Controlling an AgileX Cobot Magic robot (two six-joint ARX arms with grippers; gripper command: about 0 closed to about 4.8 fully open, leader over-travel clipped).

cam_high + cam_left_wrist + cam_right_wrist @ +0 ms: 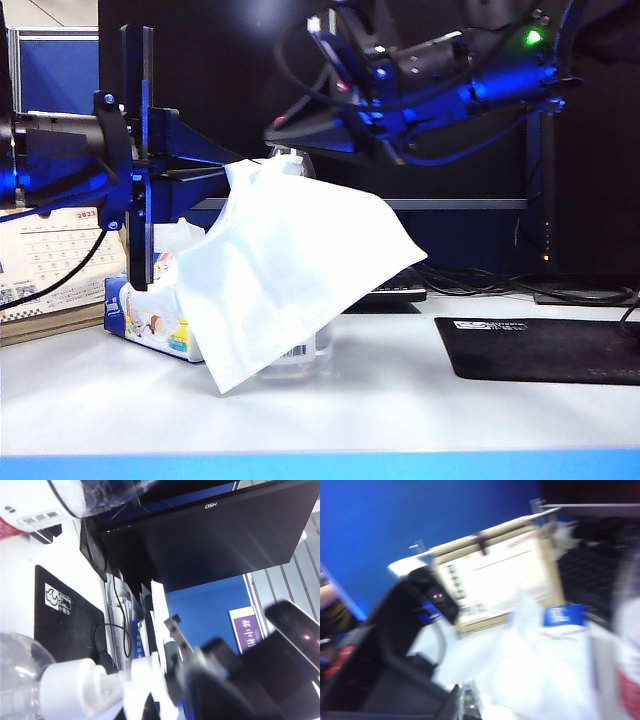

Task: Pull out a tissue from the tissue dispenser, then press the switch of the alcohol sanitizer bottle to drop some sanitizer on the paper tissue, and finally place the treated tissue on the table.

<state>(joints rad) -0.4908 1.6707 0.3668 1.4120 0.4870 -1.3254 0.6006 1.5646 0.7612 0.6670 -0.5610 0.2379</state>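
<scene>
Exterior view: the tissue [290, 270] is already out of the tissue dispenser [150, 320] and hangs spread in the air, pinched at its upper corner by the left gripper [235, 172], whose jaws are clamped on the sheet. The sheet drapes in front of the alcohol sanitizer bottle [300, 360], which stands on the table [400, 400] just beside the dispenser, toward the left part of the desk top; only the bottle's base and a bit of its top show past the paper.

Left wrist view: the switch [75, 687] sits close to the held paper, bottle shoulder beside it.

The right gripper [300, 135] is above the bottle top, jaws closed and holding nothing that I can make out; the right wrist view is motion-blurred.

Judgement: step one (pull out tissue) done. Step two (press pump) looks imminent or just starting; I cannot tell whether contact with the pump head has been made. No wet patch visible. Placing the tissue on the table remains.
</scene>
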